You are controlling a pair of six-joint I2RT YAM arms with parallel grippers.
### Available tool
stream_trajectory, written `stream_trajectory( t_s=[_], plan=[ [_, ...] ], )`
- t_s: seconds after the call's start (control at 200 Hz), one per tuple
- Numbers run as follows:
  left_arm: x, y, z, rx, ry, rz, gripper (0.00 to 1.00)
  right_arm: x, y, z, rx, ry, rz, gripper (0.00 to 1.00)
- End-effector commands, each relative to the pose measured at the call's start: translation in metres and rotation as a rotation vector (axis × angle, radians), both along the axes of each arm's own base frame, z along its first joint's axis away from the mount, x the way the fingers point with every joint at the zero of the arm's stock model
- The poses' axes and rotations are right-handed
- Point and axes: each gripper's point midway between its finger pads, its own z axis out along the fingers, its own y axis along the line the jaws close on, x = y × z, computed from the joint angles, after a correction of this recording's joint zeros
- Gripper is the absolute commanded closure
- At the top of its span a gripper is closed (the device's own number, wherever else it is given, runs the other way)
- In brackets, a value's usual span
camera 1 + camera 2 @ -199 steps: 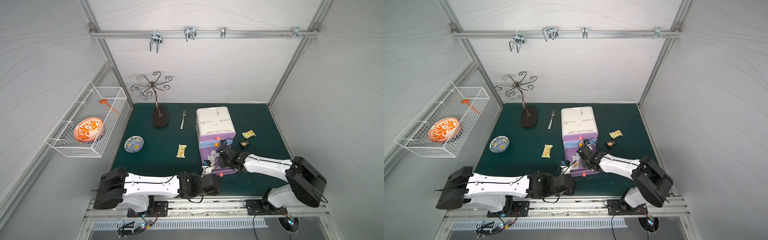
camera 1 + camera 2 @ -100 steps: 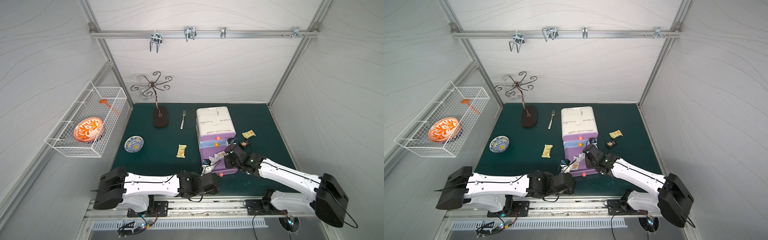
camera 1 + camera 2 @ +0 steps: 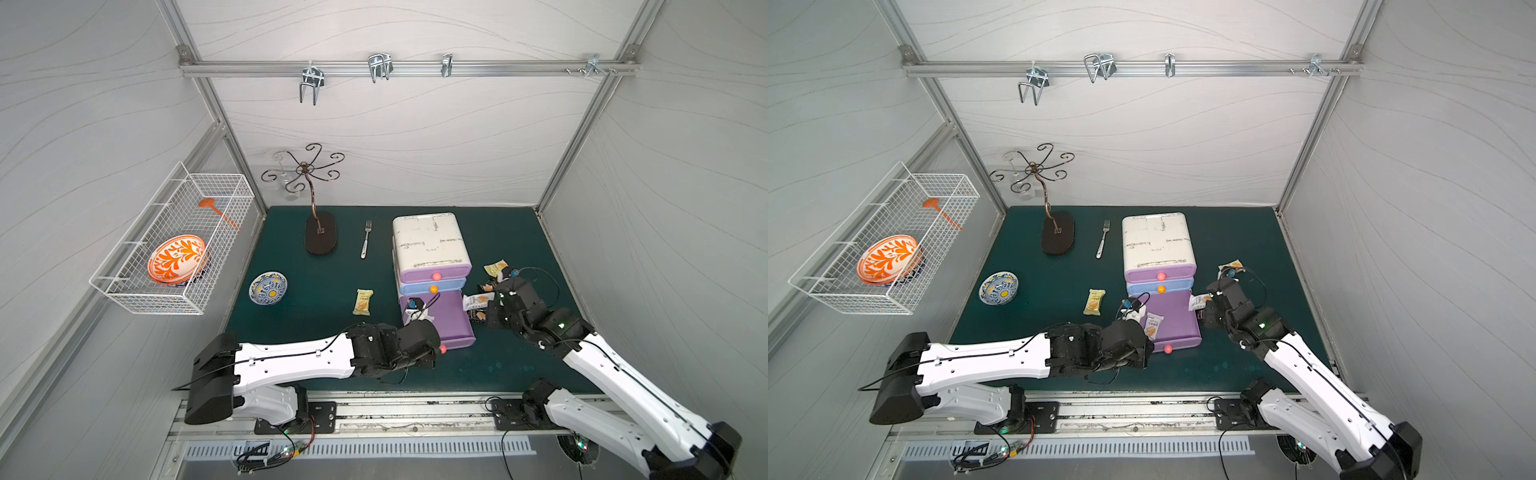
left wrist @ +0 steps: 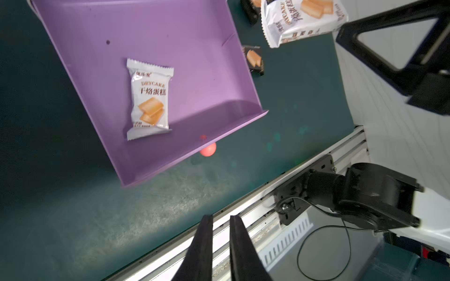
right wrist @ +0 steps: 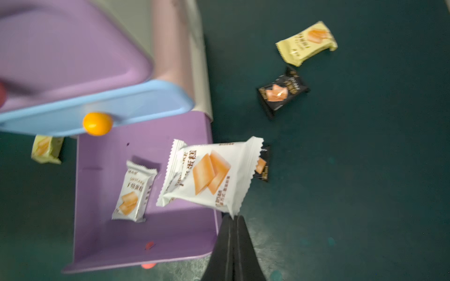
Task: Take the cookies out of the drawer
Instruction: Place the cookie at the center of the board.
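purple plastic, the bottom drawer stands pulled far out of the little cabinet on the green mat; just above it sits the blue drawer with its orange knob; my right gripper is pressed together on the crimped corner of a white drycake packet, which hangs tilted in the air just outside the open drawer's right wall, its face printed with two orange-brown biscuits; a second white packet lies flat on the drawer floor, nearer the left wall, touching nothing else; my left gripper sits near the front of the drawer and apart from it, its two dark fingers a narrow slit apart with nothing between them; on the mat to the right of the cabinet lie a pale yellow packet and a black packet, near each other but not touching; a second black packet lies just beside the drawer's right wall, half hidden behind the one i hold; on the cabinet's left side a second pale yellow packet rests alone on the mat, well apart from the fork.
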Motion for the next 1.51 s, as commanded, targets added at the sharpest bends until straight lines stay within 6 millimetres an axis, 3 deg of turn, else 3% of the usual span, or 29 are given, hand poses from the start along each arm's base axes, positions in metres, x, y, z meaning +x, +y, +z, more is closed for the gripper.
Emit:
stream_trajectory(
  t_s=[0.0, 0.105, 0.195, 0.425, 0.595, 0.635, 0.705, 0.86, 1.03, 1.18, 1.23, 1.5],
  plan=[
    [0.006, 0.003, 0.048, -0.037, -0.070, -0.047, 0.75, 0.002, -0.031, -0.004, -0.018, 0.065, -0.105, 1.00],
    [0.011, 0.005, 0.068, -0.044, -0.089, -0.074, 0.64, 0.016, -0.055, -0.015, 0.003, 0.109, -0.210, 1.00],
    [0.013, 0.005, 0.071, -0.042, -0.073, -0.094, 0.59, 0.027, -0.071, -0.030, 0.004, 0.145, -0.281, 1.00],
    [0.016, -0.005, 0.057, -0.022, -0.039, -0.114, 0.54, 0.043, -0.088, -0.058, 0.018, 0.160, -0.352, 1.00],
    [0.018, -0.014, 0.039, 0.009, 0.016, -0.118, 0.51, 0.032, -0.087, -0.082, 0.026, 0.215, -0.368, 1.00],
    [0.019, -0.014, 0.035, 0.025, 0.029, -0.109, 0.50, 0.031, -0.088, -0.081, 0.026, 0.214, -0.372, 0.96],
    [0.022, -0.011, 0.030, 0.071, 0.055, -0.090, 0.49, 0.029, -0.086, -0.078, 0.033, 0.218, -0.366, 0.64],
    [0.020, 0.000, 0.017, 0.197, 0.115, -0.070, 0.44, 0.026, -0.083, -0.070, 0.053, 0.231, -0.355, 0.44],
    [0.015, 0.001, -0.007, 0.293, 0.201, -0.124, 0.36, 0.023, -0.073, -0.057, 0.105, 0.201, -0.315, 0.38],
    [0.015, -0.002, -0.025, 0.344, 0.236, -0.183, 0.20, 0.027, -0.066, -0.047, 0.136, 0.182, -0.273, 0.36],
    [0.018, -0.005, -0.030, 0.356, 0.234, -0.202, 0.10, 0.030, -0.064, -0.045, 0.137, 0.178, -0.260, 0.36],
    [0.046, -0.010, -0.041, 0.436, 0.199, -0.245, 0.08, 0.039, -0.056, -0.031, 0.162, 0.137, -0.206, 0.36]
  ],
)
